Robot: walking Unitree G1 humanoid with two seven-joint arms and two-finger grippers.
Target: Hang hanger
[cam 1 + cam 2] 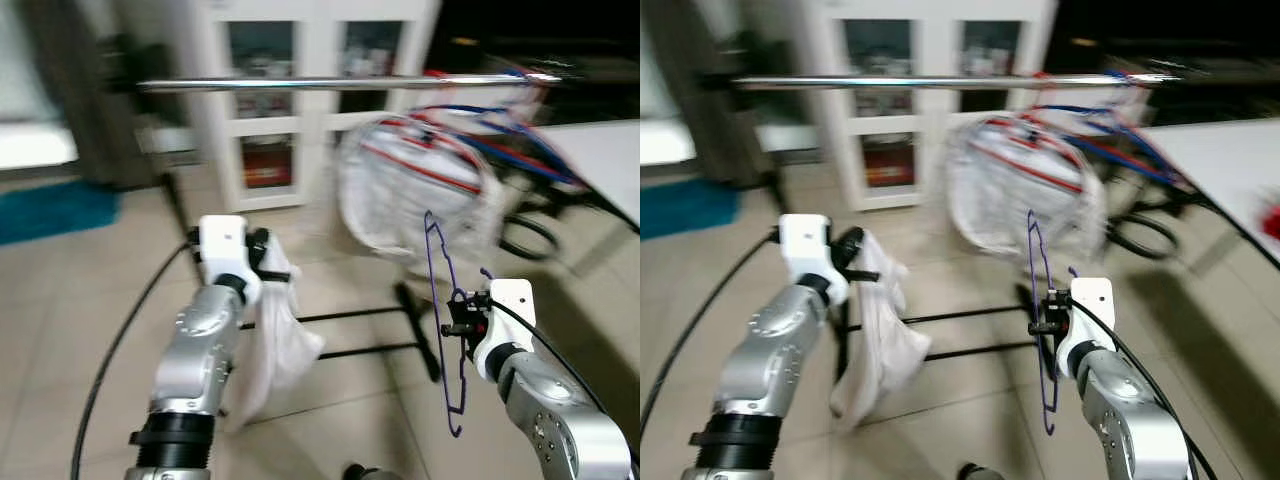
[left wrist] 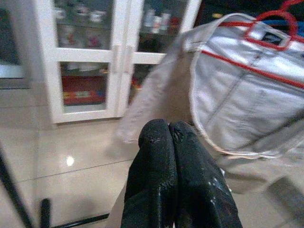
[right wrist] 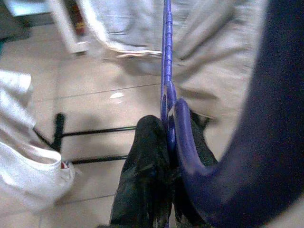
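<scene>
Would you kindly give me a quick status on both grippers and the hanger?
Right gripper shut on purple hanger, below the rail. Left gripper shut on white cloth. Empty hangers crowd the rail's right end.

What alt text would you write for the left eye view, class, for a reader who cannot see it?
The robot's right hand grips a purple hanger held upright, while its left hand holds a white garment hanging towards the tiled floor. Ahead, a metal rail carries empty red and blue hangers, before a white cabinet.
</scene>
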